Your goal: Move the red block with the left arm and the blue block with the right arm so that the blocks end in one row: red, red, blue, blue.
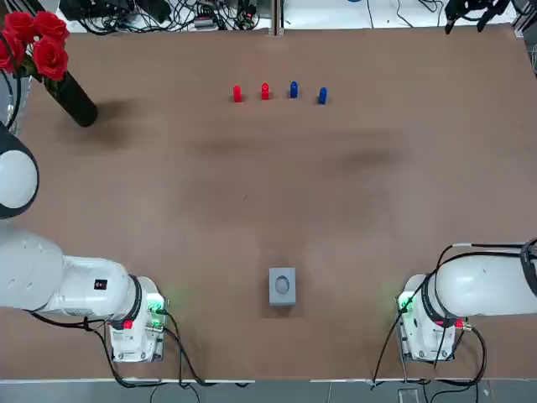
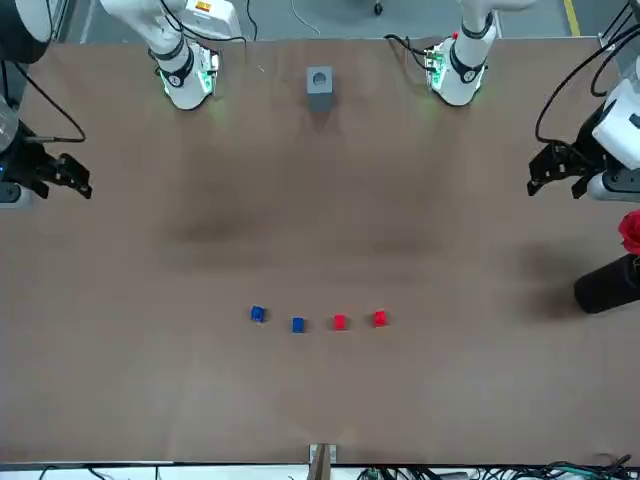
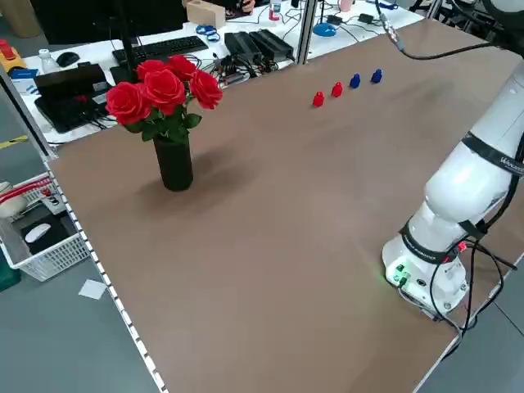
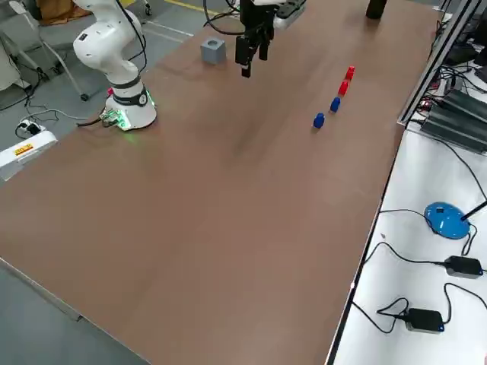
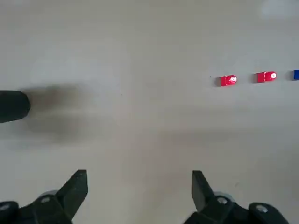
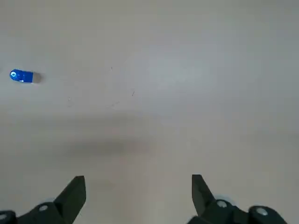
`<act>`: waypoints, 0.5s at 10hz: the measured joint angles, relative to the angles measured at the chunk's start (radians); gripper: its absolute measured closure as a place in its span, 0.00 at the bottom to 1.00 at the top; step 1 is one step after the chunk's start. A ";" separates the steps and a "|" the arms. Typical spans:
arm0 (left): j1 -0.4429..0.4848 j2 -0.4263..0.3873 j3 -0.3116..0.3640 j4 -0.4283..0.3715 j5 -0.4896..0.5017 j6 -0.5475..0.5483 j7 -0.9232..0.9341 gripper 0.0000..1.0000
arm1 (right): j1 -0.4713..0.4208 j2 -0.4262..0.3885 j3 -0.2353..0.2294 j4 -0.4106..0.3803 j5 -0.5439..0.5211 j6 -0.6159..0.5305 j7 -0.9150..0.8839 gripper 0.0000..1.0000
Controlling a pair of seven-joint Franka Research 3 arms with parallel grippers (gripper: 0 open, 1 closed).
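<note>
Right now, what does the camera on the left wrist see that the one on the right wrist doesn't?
Only the left wrist view shows the outer red block, the inner red block, a sliver of the inner blue block and the dark vase. Only the right wrist view shows the outer blue block. Both show the brown table and their own gripper, open: the left gripper and the right gripper.
</note>
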 joint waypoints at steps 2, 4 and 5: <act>0.013 -0.002 0.000 0.000 0.014 0.000 0.000 0.02 | 0.000 -0.028 -0.015 0.005 0.030 -0.016 -0.012 0.00; 0.013 -0.010 0.000 0.000 0.025 0.000 0.000 0.02 | 0.000 -0.051 -0.042 0.005 0.043 -0.026 -0.039 0.00; 0.013 -0.012 0.000 0.000 0.026 0.000 0.000 0.02 | 0.000 -0.053 -0.049 0.005 0.046 -0.027 -0.049 0.00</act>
